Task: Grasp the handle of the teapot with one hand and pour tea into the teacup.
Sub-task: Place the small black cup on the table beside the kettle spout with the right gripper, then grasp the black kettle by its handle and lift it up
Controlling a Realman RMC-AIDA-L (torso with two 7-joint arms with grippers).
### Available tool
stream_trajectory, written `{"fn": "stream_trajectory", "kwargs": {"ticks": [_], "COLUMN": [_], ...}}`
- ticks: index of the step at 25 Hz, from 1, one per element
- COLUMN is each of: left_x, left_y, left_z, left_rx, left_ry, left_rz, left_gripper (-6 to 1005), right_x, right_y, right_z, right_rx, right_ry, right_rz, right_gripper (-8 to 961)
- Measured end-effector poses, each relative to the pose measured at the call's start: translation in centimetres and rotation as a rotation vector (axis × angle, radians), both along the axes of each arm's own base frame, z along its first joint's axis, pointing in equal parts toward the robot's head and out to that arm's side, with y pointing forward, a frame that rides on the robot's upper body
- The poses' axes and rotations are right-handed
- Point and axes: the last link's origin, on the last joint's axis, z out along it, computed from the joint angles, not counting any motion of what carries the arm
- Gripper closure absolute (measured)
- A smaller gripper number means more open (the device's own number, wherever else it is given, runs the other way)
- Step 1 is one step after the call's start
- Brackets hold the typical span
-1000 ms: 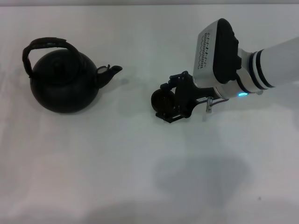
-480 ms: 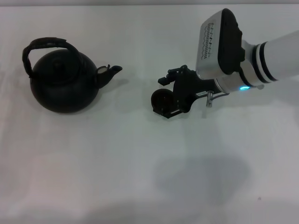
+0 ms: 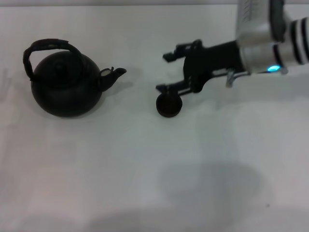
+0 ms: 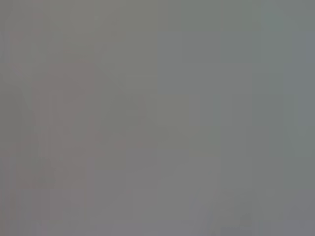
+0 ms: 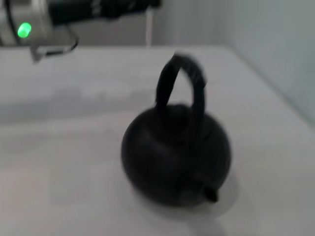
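Observation:
The matte black teapot (image 3: 65,89) stands on the white table at the left, spout pointing right. Its arched handle (image 3: 47,46) loops upright over the lid. The small black teacup (image 3: 168,105) stands alone on the table right of the spout. My right gripper (image 3: 164,72) is open and empty, just behind and above the teacup and clear of it. The right wrist view shows the teapot (image 5: 174,157) and its handle (image 5: 179,81) from the spout side. My left gripper is out of the head view, and the left wrist view shows only plain grey.
The white table (image 3: 145,169) carries only the teapot and teacup. My right arm (image 3: 270,34) reaches in from the upper right and casts a shadow on the table at the front.
My right gripper was closed around the teacup, has let it go and has risen back towards the upper right. The teacup stays on the table. The teapot has not moved.

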Motion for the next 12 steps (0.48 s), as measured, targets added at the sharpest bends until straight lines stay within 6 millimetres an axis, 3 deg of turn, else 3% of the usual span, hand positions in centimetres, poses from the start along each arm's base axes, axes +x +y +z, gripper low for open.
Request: {"fn": "stream_trajectory", "kwargs": {"ticks": [5,12], "left_x": [0.8,1.7], "left_y": [-1.1,-1.5], "left_z": [-0.8,-2.9], "left_rx": [-0.053,-0.155], "left_ry": [0.027,0.012], "left_rz": [-0.071,-0.122], "left_gripper": [181,180], "right_x": [0.5,1.7], "right_y": [0.6,0.8], "right_z": [3.3,3.7], "right_rx": [0.101,0.128], "right_ry": [0.081,0.086], "right_rz": [-0.026,-0.054], "right_gripper": [99,100]}}
